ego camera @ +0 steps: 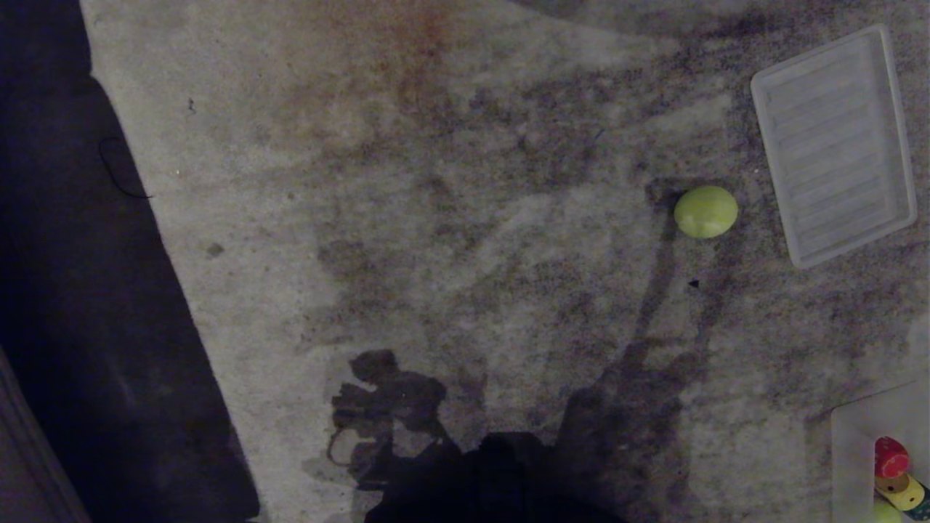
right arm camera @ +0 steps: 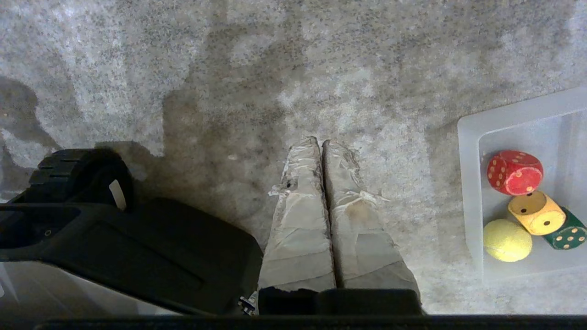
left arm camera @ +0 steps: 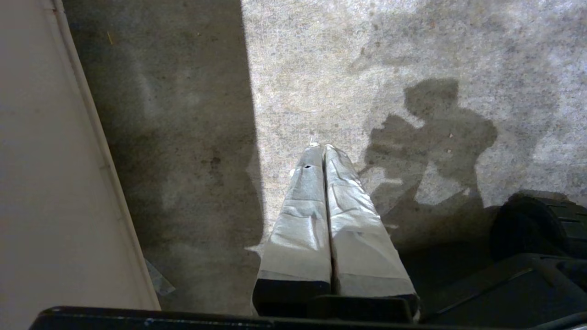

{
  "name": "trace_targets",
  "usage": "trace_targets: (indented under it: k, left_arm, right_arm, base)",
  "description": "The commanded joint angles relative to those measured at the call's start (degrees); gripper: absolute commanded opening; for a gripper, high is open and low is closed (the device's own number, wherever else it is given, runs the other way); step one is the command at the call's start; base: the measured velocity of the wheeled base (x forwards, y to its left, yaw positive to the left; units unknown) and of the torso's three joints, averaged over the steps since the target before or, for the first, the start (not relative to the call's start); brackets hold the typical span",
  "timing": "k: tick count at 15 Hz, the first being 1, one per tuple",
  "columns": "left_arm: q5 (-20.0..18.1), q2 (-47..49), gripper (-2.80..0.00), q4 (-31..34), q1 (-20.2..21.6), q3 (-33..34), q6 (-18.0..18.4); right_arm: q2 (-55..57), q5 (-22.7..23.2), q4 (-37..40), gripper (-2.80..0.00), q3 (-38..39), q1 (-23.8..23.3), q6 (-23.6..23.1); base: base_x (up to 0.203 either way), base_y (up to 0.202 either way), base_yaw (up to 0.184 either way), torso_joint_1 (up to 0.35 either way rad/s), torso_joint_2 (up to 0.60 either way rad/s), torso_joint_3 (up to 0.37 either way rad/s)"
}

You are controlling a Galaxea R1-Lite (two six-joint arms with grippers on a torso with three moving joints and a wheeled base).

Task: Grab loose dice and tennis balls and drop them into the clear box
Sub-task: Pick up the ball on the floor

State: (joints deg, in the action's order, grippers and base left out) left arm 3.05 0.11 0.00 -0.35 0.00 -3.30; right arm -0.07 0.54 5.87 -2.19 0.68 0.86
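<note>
One loose tennis ball (ego camera: 705, 211) lies on the grey carpet at the right of the head view. The clear box (right arm camera: 468, 183) sits on the floor beside my right gripper; it holds a red die (right arm camera: 514, 172), a yellow die (right arm camera: 536, 213), a dark green die (right arm camera: 566, 233) and another tennis ball (right arm camera: 507, 240). In the head view only a corner of the box (ego camera: 850, 450) shows at the bottom right. My right gripper (right arm camera: 320, 143) hangs shut and empty over bare carpet. My left gripper (left arm camera: 322, 147) is also shut and empty, parked over carpet. Neither arm shows in the head view.
A flat ribbed translucent lid (ego camera: 834, 142) lies just right of the loose ball. A dark floor strip (ego camera: 87, 305) runs down the left, and a pale wall (left arm camera: 50, 174) stands beside the left gripper. The robot's black base (right arm camera: 114, 247) and wheel (left arm camera: 536, 220) sit close to both grippers.
</note>
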Motion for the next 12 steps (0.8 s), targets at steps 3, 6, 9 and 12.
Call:
trace_targets:
  k: [3,6,9,12]
  left_arm:
    - [-0.40,-0.02,-2.80,0.09,0.00,0.09,1.40]
    - [-0.24,-0.02,-2.80,0.08,0.00,0.09,1.20]
    - [-0.24,-0.02,-2.80,0.00,0.00,0.09,1.20]
    - [-0.24,-0.02,-2.80,0.09,0.00,0.09,1.19]
  right_arm:
    - [0.07,-0.01,0.02,-2.80,0.00,0.02,-0.07]
    - [0.07,0.08,0.02,-2.80,0.00,0.02,0.10]
    - [0.07,0.08,0.02,-2.80,0.00,0.02,0.10]
    - [0.07,0.03,0.02,-2.80,0.00,0.02,0.19]
  base:
    - [0.000,0.000,0.000,0.000,0.00,0.000]
    - [-0.004,-0.004,0.114,0.001,0.00,0.001]
    - [-0.002,-0.010,0.201,0.005,0.00,0.001]
    - [-0.001,-0.008,0.151,-0.002,0.00,0.002]
